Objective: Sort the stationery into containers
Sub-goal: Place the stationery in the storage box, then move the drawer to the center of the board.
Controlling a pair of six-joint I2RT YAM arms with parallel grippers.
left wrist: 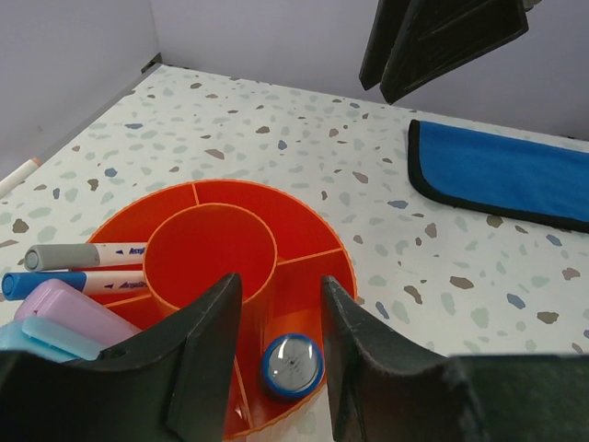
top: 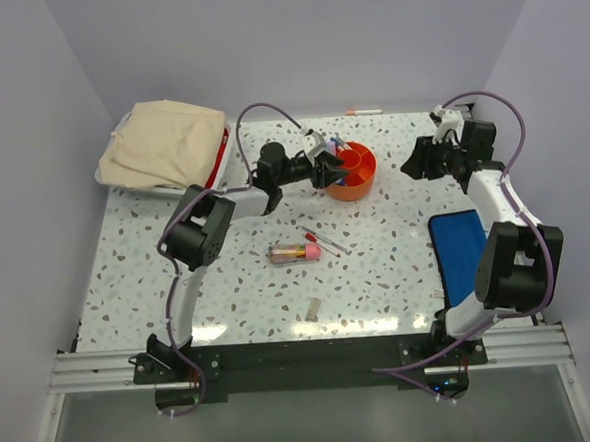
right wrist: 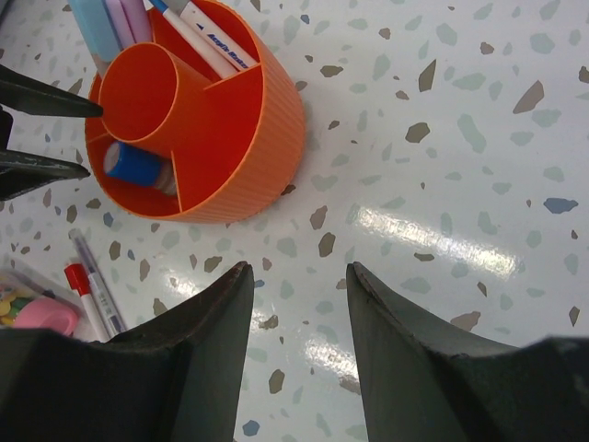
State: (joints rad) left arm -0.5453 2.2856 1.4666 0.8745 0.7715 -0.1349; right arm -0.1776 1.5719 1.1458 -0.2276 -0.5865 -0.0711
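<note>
Left gripper [left wrist: 276,304]: fingers apart, nothing held, over near rim of orange tub [left wrist: 308,226]. Blue round item [left wrist: 292,365] sits in the compartment below it. Pens [left wrist: 110,251] and pastel markers [left wrist: 69,308] in the neighbouring compartment. Right gripper [right wrist: 294,285]: spread, nothing held, above tabletop [right wrist: 442,138] beside tub. Clear tube [top: 290,252] and red-tipped pens [top: 326,241] lie on tabletop, apart from tub.
</note>
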